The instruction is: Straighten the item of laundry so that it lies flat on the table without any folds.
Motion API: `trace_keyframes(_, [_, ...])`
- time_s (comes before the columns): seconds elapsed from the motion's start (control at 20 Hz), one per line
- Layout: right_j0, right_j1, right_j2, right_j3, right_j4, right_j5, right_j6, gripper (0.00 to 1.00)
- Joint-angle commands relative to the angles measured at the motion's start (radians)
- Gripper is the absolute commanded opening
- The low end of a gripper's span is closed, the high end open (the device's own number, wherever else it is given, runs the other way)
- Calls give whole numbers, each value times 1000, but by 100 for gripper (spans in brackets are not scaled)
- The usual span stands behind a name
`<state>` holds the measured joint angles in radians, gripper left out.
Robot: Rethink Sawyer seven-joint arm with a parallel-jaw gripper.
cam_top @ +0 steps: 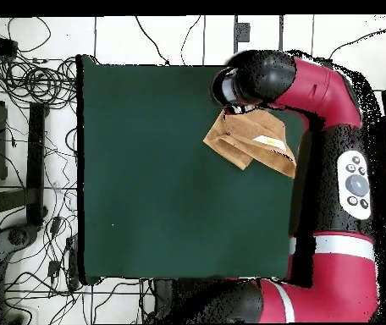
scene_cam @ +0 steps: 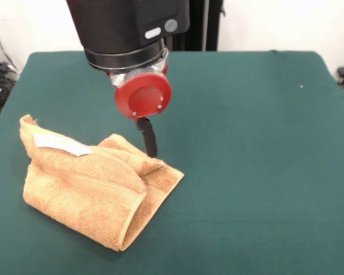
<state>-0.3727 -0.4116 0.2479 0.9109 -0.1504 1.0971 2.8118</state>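
1. Nearest us we see one towel (scene_cam: 97, 183), folded over itself, on the worktop (scene_cam: 252, 172) at its front-view left
2. One tool (scene_cam: 148, 137) hovers above the towel's upper fold; we cannot tell its opening
3. Both views show the white tag (scene_cam: 62, 144); overhead, the arm (cam_top: 332, 169) covers part of the towel (cam_top: 251, 140)

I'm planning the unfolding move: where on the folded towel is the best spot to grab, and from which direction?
Probably the free top-layer corner of the towel nearest the pincer, in the front view. It lies loose on the lower layers, so a descent from above could pinch that one layer and pull it toward the bare table. Whether the pincer is open is unclear.
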Motion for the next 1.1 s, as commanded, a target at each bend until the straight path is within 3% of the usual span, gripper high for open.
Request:
trace_keyframes(0.05, [66,135,-81,-90,-34,91,177,100])
trace_keyframes(0.25, [77,151,-99,-105,-36,93,157,100])
trace_keyframes(0.65, [68,164,-75,-57,45,45,136,100])
trace_keyframes(1.1, [87,136,-90,37,128,20,221,100])
